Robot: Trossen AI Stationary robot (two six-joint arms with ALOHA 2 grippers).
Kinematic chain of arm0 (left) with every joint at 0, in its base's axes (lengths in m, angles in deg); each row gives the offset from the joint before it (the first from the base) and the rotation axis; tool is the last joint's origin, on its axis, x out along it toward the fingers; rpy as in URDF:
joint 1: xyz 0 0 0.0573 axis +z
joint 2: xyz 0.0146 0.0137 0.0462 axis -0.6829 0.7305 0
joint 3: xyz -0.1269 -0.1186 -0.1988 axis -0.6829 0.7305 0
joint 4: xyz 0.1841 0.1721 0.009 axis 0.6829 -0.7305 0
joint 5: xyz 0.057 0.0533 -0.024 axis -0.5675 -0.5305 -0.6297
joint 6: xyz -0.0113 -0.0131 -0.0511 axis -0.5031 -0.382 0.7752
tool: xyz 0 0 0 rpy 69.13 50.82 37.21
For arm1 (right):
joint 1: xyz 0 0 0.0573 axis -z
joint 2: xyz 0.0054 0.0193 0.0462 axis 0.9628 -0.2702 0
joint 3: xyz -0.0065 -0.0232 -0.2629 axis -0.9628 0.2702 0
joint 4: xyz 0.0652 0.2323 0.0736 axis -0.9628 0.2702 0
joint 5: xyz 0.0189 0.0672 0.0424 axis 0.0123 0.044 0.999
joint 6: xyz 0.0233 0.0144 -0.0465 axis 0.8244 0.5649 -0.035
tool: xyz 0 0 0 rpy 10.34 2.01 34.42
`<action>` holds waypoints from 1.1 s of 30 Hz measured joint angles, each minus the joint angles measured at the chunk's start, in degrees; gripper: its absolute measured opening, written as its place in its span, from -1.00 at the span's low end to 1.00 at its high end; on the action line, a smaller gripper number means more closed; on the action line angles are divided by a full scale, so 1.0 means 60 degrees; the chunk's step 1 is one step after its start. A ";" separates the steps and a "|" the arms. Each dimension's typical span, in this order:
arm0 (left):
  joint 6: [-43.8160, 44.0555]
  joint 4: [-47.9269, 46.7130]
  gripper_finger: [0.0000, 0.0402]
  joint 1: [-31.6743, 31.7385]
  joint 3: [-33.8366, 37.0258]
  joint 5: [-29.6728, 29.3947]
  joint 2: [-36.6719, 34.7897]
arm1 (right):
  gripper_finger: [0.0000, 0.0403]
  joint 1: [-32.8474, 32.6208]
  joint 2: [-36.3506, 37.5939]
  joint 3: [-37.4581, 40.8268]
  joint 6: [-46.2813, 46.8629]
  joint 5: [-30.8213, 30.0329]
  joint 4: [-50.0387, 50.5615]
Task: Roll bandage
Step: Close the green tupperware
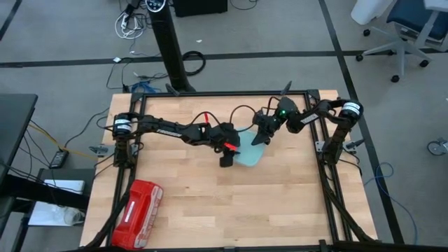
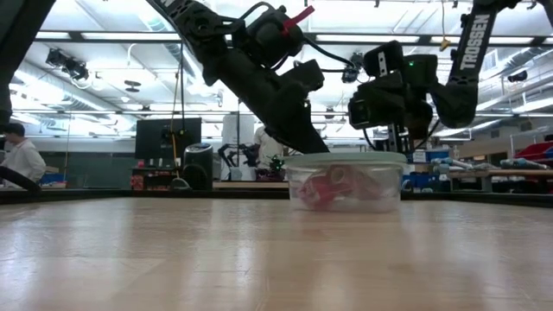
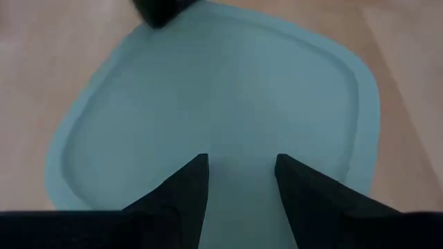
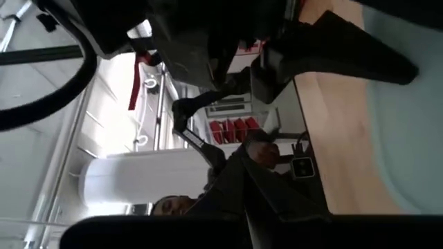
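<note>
Above the pale teal lid (image 3: 228,104), left gripper (image 3: 241,181) hovers with fingers spread apart, nothing between them, tips just over the lid surface. Lid sits on a clear plastic container (image 2: 346,183) near table centre, slightly toward the far edge. Right gripper (image 1: 264,133) is at the container's far-right corner, fingers pressed together, empty as far as visible; it is held clear above the lid. Bandage (image 2: 321,188) shows through the container wall in the low view as pinkish-red fabric bunched inside, under the lid. Red plastic case (image 1: 138,213) lies at the near-left corner of the wooden table (image 1: 280,203), well apart from both arms. Person (image 2: 19,157) in the room beyond, far left of the low view.
</note>
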 joint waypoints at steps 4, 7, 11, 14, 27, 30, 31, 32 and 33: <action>-0.0257 -0.0336 -0.12 -0.0012 -0.0021 0.0505 -0.0024 | -0.96 -0.0620 0.0000 -0.0057 0.0122 -0.0181 -0.0103; -0.0488 -0.0677 -0.12 -0.0027 -0.0029 0.0985 -0.0033 | -0.96 -0.1334 -0.0004 -0.0057 0.0200 -0.0384 -0.0120; -0.0483 -0.0695 -0.12 -0.0147 -0.0022 0.1310 -0.0031 | -0.96 -0.2251 -0.0003 -0.0057 0.0252 -0.1013 -0.0133; -0.0478 -0.0891 -0.12 -0.0301 -0.0086 0.1681 -0.0063 | -0.96 -0.2744 -0.0004 -0.0057 0.0323 -0.1327 -0.0139; -0.0458 -0.1959 -0.12 -0.1066 -0.0200 0.1431 -0.0534 | -0.96 -0.3720 -0.0004 -0.0055 0.0308 -0.2799 -0.0507; -0.0259 -0.1642 -0.12 -0.1118 0.0093 0.1080 -0.0581 | -0.96 -0.4009 -0.0015 -0.0053 0.0309 -0.3622 -0.0816; -0.0155 -0.1427 -0.12 -0.1125 0.0248 0.1012 -0.0598 | -0.96 -0.4119 -0.0015 -0.0051 0.0307 -0.4010 -0.1058; -0.0052 -0.1199 -0.12 -0.1123 0.0392 0.1011 -0.0608 | -0.96 -0.4235 -0.0015 -0.0035 0.0302 -0.4427 -0.1315; 0.0077 -0.1007 -0.12 -0.1119 0.0497 0.1008 -0.0615 | -0.96 -0.4338 -0.0015 0.0032 0.0303 -0.4891 -0.1626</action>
